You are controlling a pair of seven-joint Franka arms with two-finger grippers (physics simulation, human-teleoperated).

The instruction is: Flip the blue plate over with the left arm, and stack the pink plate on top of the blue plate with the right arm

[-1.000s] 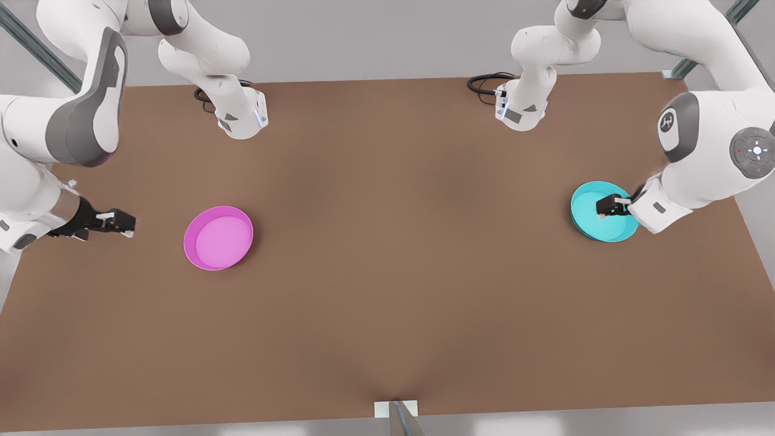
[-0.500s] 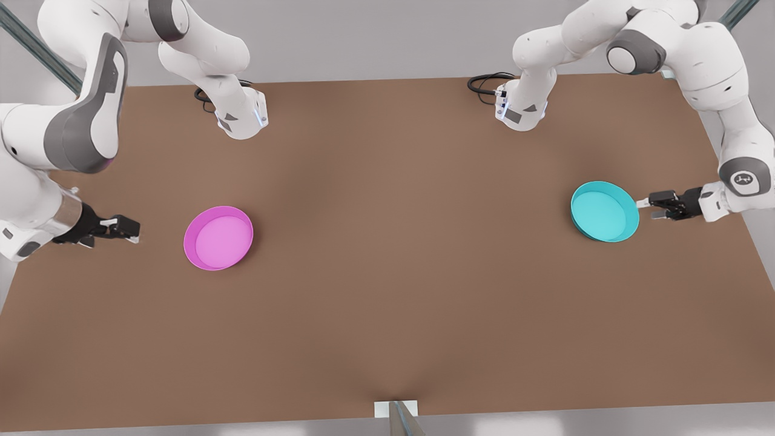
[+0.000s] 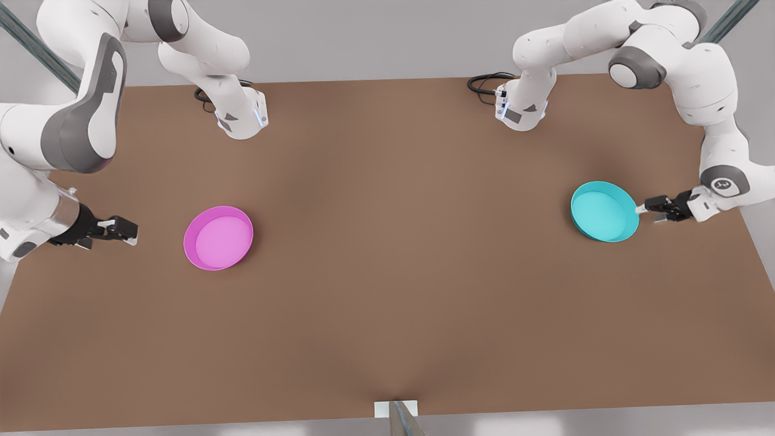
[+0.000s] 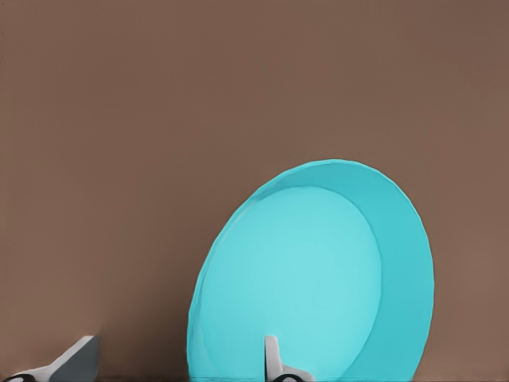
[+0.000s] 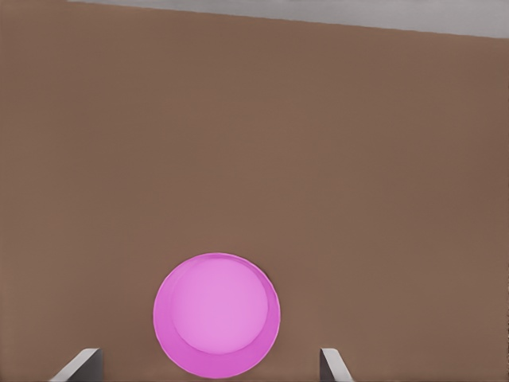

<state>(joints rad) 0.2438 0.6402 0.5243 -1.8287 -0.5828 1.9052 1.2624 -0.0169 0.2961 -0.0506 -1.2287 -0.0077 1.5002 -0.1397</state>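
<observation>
Brown desk [image 3: 387, 272] carries both dishes, right side up. Blue plate [image 3: 604, 212] sits at right of the front view; pink plate [image 3: 218, 237] at left, well apart from it. Left claw [image 3: 644, 210] is low at the blue plate's outer rim — fingers parted, one fingertip [image 4: 272, 358] over the rim in the left wrist view, nothing gripped. Right claw [image 3: 128, 232] hovers near the pink plate on its outer side, not touching — fingers spread wide, the pink plate [image 5: 216, 315] lying ahead between the two fingertips [image 5: 79, 364].
</observation>
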